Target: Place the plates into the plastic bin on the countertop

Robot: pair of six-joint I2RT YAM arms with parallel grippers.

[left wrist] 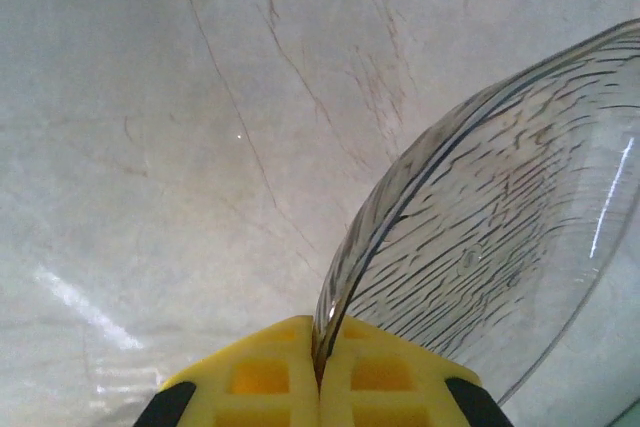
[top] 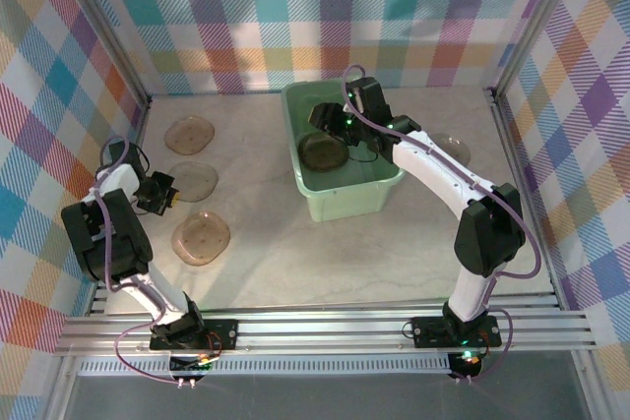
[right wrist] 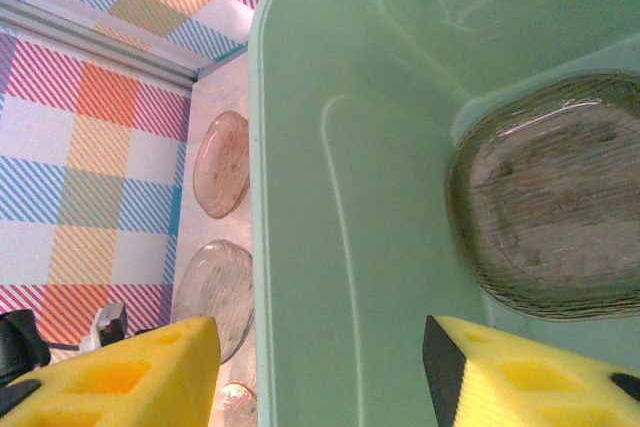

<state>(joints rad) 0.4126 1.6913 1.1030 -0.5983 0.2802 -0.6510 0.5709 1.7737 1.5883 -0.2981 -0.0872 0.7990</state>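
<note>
**Left zone.** Three plates lie in a column on the countertop (top: 266,263) near the left wall, each apart from the next: far plate (top: 190,134), middle plate (top: 194,181), near plate (top: 201,239). The left gripper (top: 160,192) is positioned at the left edge of the middle plate. In the left wrist view, its yellow pads (left wrist: 260,377) are pressed together on the rim of the middle plate (left wrist: 500,247), which stands tilted up from the countertop (left wrist: 150,147).

**Centre zone.** The plastic bin (top: 345,206) stands on the countertop toward the rear wall. One bin plate (top: 323,151) rests inside it, on the left part of the floor. The right gripper (top: 327,117) is positioned within the bin's outline, next to that plate. In the right wrist view, its fingers (right wrist: 115,372) stand moderately apart with nothing between them, and the bin plate (right wrist: 550,197) lies just beyond the right-hand finger.

**Right zone.** One further plate (top: 455,150) lies on the countertop to the right of the bin, partly covered by the right arm (top: 433,169).
</note>
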